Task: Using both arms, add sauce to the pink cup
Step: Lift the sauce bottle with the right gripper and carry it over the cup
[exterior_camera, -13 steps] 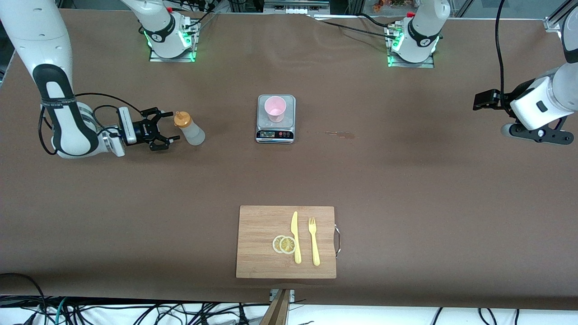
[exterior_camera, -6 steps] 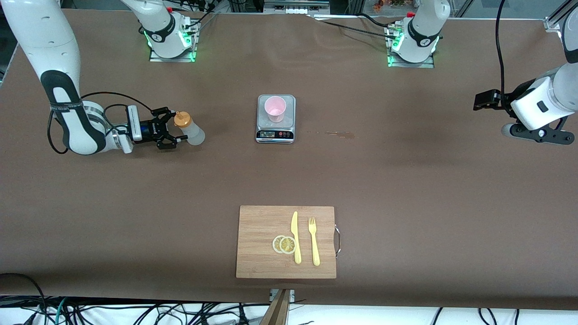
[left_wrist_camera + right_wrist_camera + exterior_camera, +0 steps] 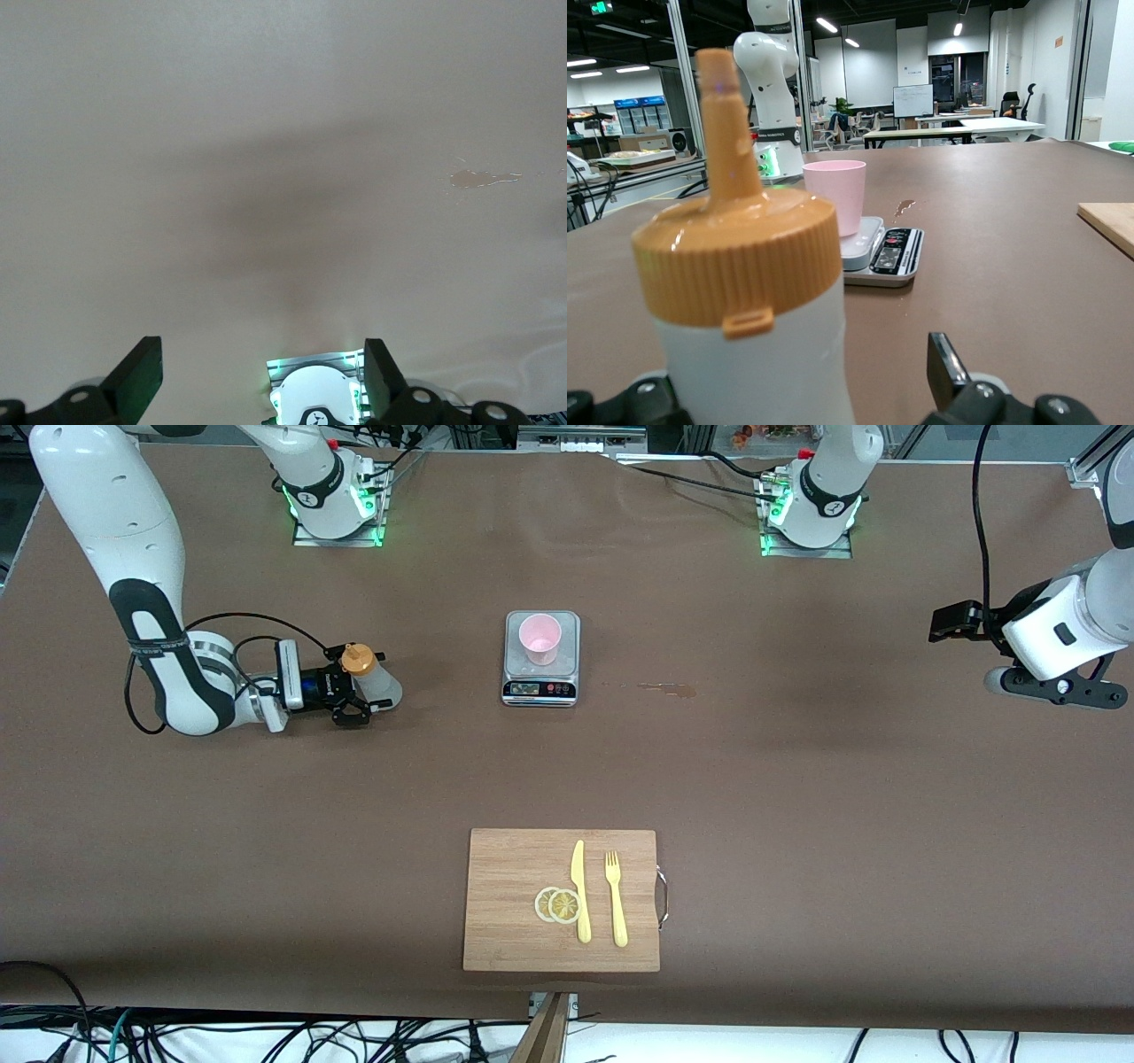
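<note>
The right gripper (image 3: 365, 688) stood open around the translucent orange-capped sauce squeeze bottle (image 3: 372, 678); the left gripper (image 3: 262, 376) waited open above the brown surface (image 3: 797, 797).

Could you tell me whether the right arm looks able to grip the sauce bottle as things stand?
Probably yes. The right gripper is open with its fingers around the upright sauce bottle, below the orange cap. Nothing stands between them.

Whitish sauce bottle (image 3: 372, 682), orange cap, upright toward right arm's end of table; pink cup (image 3: 539, 638) upright on scale (image 3: 541, 686).
</note>
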Action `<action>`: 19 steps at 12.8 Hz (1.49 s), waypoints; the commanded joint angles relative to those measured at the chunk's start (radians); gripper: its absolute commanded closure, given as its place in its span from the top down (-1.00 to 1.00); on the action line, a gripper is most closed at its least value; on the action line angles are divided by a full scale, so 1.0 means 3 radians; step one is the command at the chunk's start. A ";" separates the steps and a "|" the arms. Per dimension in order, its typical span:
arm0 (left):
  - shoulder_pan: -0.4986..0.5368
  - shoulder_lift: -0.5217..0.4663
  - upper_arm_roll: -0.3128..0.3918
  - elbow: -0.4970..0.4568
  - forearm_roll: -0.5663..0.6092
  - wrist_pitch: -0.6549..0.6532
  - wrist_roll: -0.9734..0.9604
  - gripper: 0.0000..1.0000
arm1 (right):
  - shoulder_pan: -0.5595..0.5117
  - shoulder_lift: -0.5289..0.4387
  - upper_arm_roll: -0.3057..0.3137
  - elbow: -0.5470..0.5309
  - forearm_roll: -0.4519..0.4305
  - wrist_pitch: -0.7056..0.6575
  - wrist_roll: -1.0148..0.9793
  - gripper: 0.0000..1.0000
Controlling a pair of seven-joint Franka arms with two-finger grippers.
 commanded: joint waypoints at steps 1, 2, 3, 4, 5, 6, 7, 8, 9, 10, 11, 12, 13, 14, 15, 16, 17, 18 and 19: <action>-0.0007 0.0027 -0.0004 0.0067 0.0091 -0.0013 0.0075 1.00 | 0.0014 0.0008 0.0001 -0.0044 0.0084 0.0039 -0.0331 0.96; -0.0002 0.0027 -0.0004 0.0067 0.0091 -0.0013 0.0075 1.00 | 0.0014 0.0013 0.0001 -0.0039 0.0084 0.0039 -0.0326 0.41; -0.0007 0.0027 -0.0004 0.0067 0.0091 -0.0013 0.0075 1.00 | 0.0014 0.0008 0.0001 -0.0029 0.0084 0.0039 -0.0320 -0.23; -0.0007 0.0027 -0.0004 0.0067 0.0091 -0.0013 0.0075 1.00 | 0.0019 0.0008 0.0001 -0.0024 0.0094 0.0039 -0.0310 -0.61; -0.0007 0.0027 -0.0004 0.0067 0.0091 -0.0013 0.0075 1.00 | 0.0029 0.0008 0.0001 -0.0024 0.0170 0.0039 -0.0320 -0.78; -0.0007 0.0027 -0.0004 0.0067 0.0091 -0.0013 0.0075 1.00 | 0.0060 0.0003 0.0001 -0.0014 0.0191 0.0044 -0.0315 -0.94; -0.0007 0.0027 -0.0004 0.0067 0.0091 -0.0013 0.0075 1.00 | 0.0106 -0.0038 0.0001 -0.0008 0.0232 0.0090 -0.0275 -1.00; -0.0002 0.0027 -0.0004 0.0067 0.0091 -0.0013 0.0075 1.00 | 0.0162 -0.0114 0.0001 0.0002 0.0243 0.0141 -0.0178 -1.00; -0.0002 0.0027 -0.0004 0.0067 0.0091 -0.0013 0.0075 1.00 | 0.0203 -0.0226 -0.0004 0.0002 0.0238 0.0238 0.0000 -1.00; -0.0002 0.0027 -0.0004 0.0067 0.0091 -0.0013 0.0075 1.00 | 0.0259 -0.0379 -0.0004 0.0002 0.0212 0.0355 0.0189 -1.00; -0.0002 0.0027 -0.0004 0.0067 0.0091 -0.0013 0.0075 1.00 | 0.0341 -0.0553 -0.0014 -0.0008 0.0182 0.0493 0.0429 -1.00; -0.0002 0.0027 -0.0004 0.0067 0.0091 -0.0013 0.0075 1.00 | 0.0458 -0.0737 -0.0024 -0.0019 0.0060 0.0661 0.0715 -1.00; -0.0002 0.0027 -0.0004 0.0067 0.0091 -0.0013 0.0075 1.00 | 0.0565 -0.0926 -0.0029 -0.0029 -0.0098 0.0876 0.1037 -1.00; -0.0002 0.0027 -0.0004 0.0067 0.0091 -0.0013 0.0075 1.00 | 0.0683 -0.1100 -0.0034 -0.0034 -0.0292 0.1065 0.1369 -1.00; -0.0002 0.0027 -0.0004 0.0067 0.0091 -0.0013 0.0075 1.00 | 0.0775 -0.1249 -0.0034 -0.0034 -0.0542 0.1209 0.1726 -1.00; -0.0002 0.0027 -0.0004 0.0067 0.0091 -0.0013 0.0075 1.00 | 0.0903 -0.1402 -0.0034 -0.0044 -0.0793 0.1337 0.2095 -1.00; -0.0002 0.0027 -0.0004 0.0067 0.0091 -0.0013 0.0075 1.00 | 0.1025 -0.1525 -0.0034 -0.0075 -0.1069 0.1394 0.2554 -1.00; -0.0002 0.0027 -0.0004 0.0067 0.0091 -0.0013 0.0075 1.00 | 0.1168 -0.1633 -0.0034 -0.0100 -0.1304 0.1475 0.2948 -1.00; -0.0002 0.0027 -0.0004 0.0067 0.0086 -0.0013 0.0075 1.00 | 0.1317 -0.1720 -0.0040 -0.0131 -0.1499 0.1567 0.3271 -1.00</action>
